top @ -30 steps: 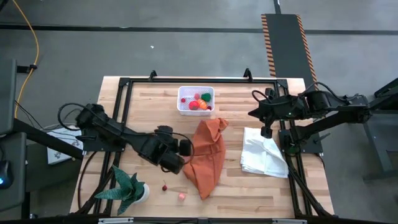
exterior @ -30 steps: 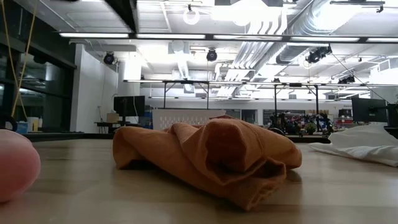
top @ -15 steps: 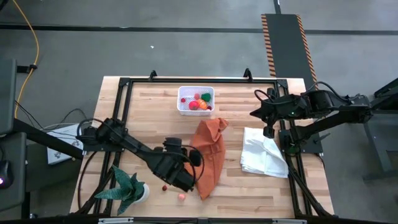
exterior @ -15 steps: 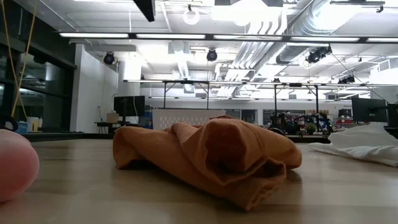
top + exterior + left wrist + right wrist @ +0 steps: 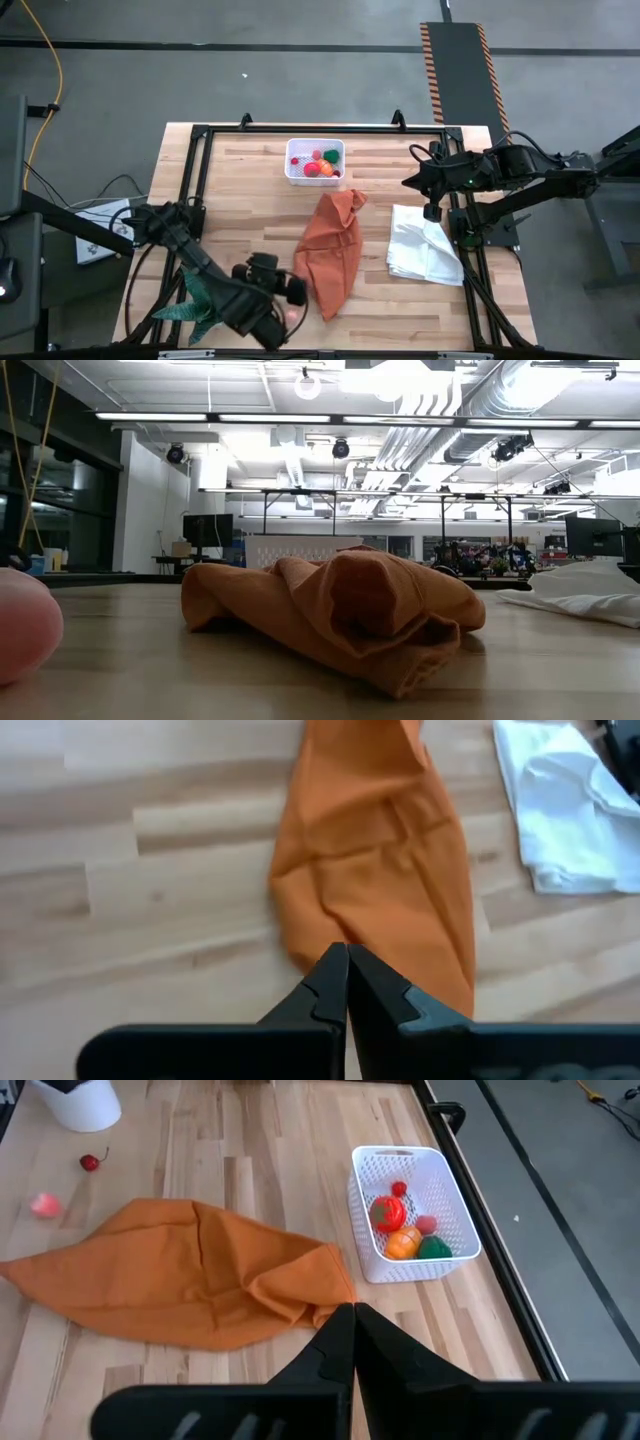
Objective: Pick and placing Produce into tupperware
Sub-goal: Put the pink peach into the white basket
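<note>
The surface (image 5: pixel 240 175) was pale planked wood with a smooth, faintly sheened finish. The orange cloth (image 5: pixel 333 250) lay soft, matt and creased; the white cloth (image 5: pixel 425 250) looked like thin rumpled fabric. The tupperware (image 5: pixel 455 1210) was white dotted plastic, and the produce (image 5: pixel 390 1212) in it looked slightly glossy.

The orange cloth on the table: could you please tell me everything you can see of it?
The orange cloth is soft, matte fabric, crumpled into a long, folded heap near the middle of the wooden table. It lies flat and loose, with one end pointing toward the white tub and the other toward the table's front edge. Nothing grips it; it lies apart from the white cloth beside it.
</note>
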You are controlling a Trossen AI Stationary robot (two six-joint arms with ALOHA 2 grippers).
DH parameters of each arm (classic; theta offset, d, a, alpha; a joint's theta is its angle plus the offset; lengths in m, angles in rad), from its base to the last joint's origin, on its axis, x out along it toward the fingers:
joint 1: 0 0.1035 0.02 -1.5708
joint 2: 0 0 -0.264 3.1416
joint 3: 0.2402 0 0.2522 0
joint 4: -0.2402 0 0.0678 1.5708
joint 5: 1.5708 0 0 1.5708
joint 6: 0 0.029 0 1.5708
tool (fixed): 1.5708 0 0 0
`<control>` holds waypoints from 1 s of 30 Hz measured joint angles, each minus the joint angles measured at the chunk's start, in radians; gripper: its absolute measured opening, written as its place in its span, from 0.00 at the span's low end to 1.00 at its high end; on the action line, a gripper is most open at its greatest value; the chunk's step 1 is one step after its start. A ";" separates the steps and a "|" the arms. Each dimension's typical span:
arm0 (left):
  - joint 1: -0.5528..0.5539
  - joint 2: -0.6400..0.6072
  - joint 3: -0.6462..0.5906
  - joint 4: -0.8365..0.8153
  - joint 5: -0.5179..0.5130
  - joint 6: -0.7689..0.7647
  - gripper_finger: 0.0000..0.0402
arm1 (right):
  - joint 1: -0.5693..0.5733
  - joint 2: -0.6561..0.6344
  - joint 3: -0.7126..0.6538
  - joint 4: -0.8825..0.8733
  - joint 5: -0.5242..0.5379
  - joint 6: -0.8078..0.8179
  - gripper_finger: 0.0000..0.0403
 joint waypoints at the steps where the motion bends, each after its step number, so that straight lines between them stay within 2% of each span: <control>1: -0.008 0.000 0.000 0.000 0.002 -0.017 0.00 | 0.000 0.000 0.000 0.001 0.000 0.000 0.00; 8: -0.002 0.000 0.000 0.041 0.025 -0.093 0.00 | 0.000 0.000 0.000 0.004 0.000 0.000 0.00; 14: 0.045 0.029 0.000 0.143 0.040 -0.038 0.00 | 0.000 0.000 0.000 0.004 0.000 0.000 0.00; 18: 0.054 0.063 -0.001 0.210 0.014 -0.030 0.00 | 0.000 0.000 0.000 0.003 0.000 0.000 0.00; 23: 0.051 0.092 0.000 0.273 0.030 -0.042 0.00 | 0.000 0.001 0.000 0.001 0.000 0.000 0.00; 30: 0.051 0.095 -0.001 0.316 0.125 -0.030 0.00 | 0.000 0.001 0.000 -0.004 -0.002 -0.023 0.00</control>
